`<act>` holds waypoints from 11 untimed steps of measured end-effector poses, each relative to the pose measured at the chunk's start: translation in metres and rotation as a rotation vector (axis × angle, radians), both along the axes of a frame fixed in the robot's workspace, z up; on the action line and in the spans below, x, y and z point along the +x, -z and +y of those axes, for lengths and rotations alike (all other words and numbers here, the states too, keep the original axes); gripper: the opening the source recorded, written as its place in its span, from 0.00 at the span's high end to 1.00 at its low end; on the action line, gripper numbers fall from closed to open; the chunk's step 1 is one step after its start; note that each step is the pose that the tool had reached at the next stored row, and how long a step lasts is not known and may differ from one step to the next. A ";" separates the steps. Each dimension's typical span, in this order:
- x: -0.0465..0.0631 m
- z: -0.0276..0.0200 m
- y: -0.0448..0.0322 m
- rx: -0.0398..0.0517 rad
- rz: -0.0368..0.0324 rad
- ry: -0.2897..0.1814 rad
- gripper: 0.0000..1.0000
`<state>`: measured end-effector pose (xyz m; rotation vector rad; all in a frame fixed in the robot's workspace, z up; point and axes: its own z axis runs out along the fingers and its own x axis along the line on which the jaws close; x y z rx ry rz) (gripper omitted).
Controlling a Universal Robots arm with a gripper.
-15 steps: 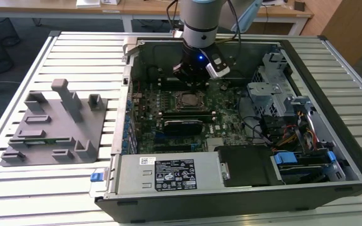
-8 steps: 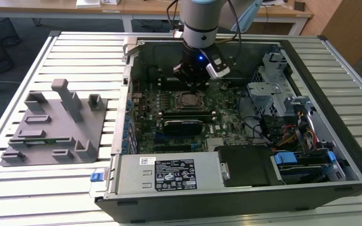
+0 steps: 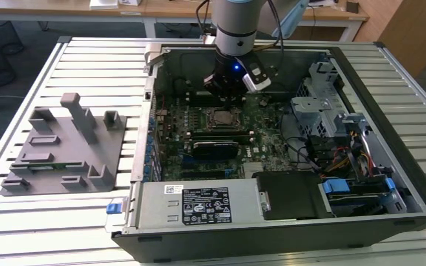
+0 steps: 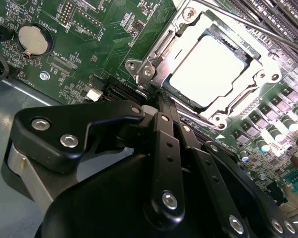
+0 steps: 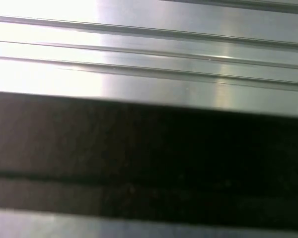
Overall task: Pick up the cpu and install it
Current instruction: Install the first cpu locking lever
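Gripper (image 3: 232, 95) hangs inside open computer case (image 3: 390, 166), just beyond the socket (image 4: 208, 64); fingers (image 4: 161, 106) pressed together, holding nothing. Cpu (image 4: 207, 69) sits in socket on motherboard (image 4: 89, 44). Grey tray (image 3: 61, 149) at exterior view's left

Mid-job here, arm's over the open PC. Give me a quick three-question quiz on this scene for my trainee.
1. Fill in: in the exterior view, the grey tray stands to the ____ of the computer case.
2. True or false: the cpu lies in the grey tray.
3. The gripper is nearest to: A the grey tray, B the socket, C the power supply.

Key:
1. left
2. False. The cpu rests in the socket on the motherboard.
3. B
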<state>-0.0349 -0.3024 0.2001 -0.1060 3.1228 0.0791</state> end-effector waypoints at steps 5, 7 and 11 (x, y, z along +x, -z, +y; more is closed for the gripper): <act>0.000 -0.0001 0.0008 -0.0116 0.0003 0.000 0.89; 0.000 -0.0002 0.0015 -0.0160 0.0008 0.000 0.89; 0.000 -0.0002 0.0031 -0.0234 0.0016 0.000 0.89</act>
